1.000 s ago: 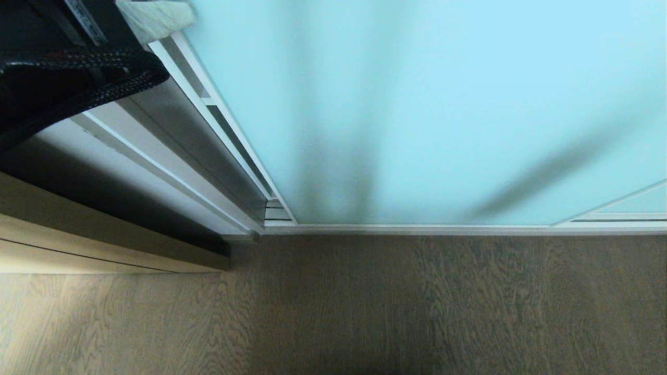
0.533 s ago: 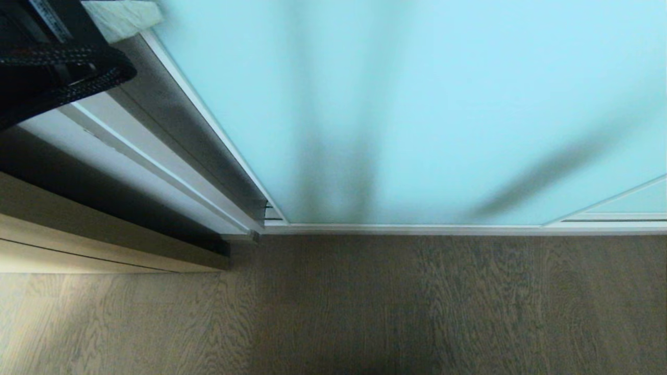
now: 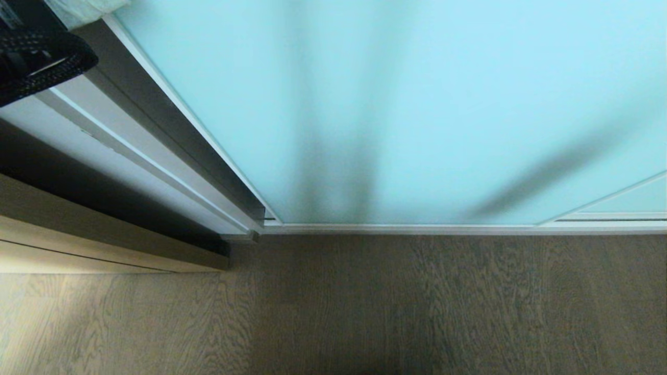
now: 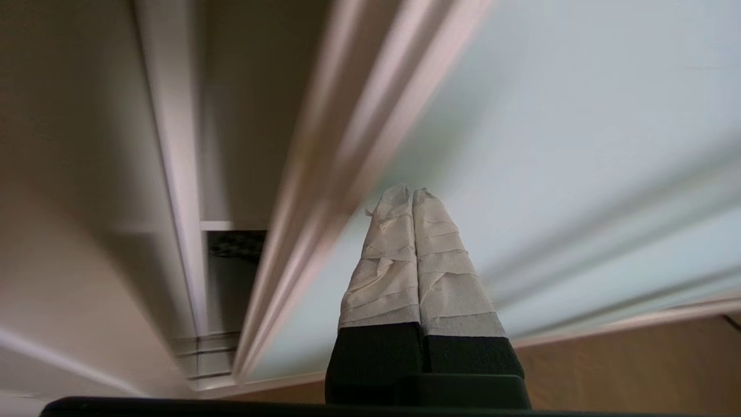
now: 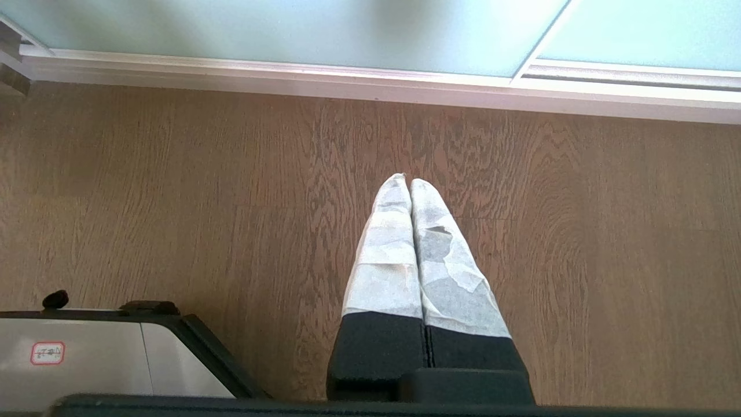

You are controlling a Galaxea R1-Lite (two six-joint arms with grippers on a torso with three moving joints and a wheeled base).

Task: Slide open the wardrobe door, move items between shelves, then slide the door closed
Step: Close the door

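The sliding wardrobe door (image 3: 417, 104) is seen almost fully across the opening, with only a narrow gap left at its left edge, so the closing stage is judged nearly finished. The left gripper (image 4: 412, 194), fingers pressed together and empty, is held against the glass near the door's frame. The right gripper (image 5: 410, 182), likewise closed, is parked over the floor (image 5: 173, 202).

the sliding wardrobe door (image 3: 417, 104) is frosted pale aqua in a thin silver-white frame. the floor (image 3: 365, 312) is grey-brown with wavy wood grain. both the left gripper (image 4: 412, 194) and right gripper (image 5: 410, 184) have cream tape over black.
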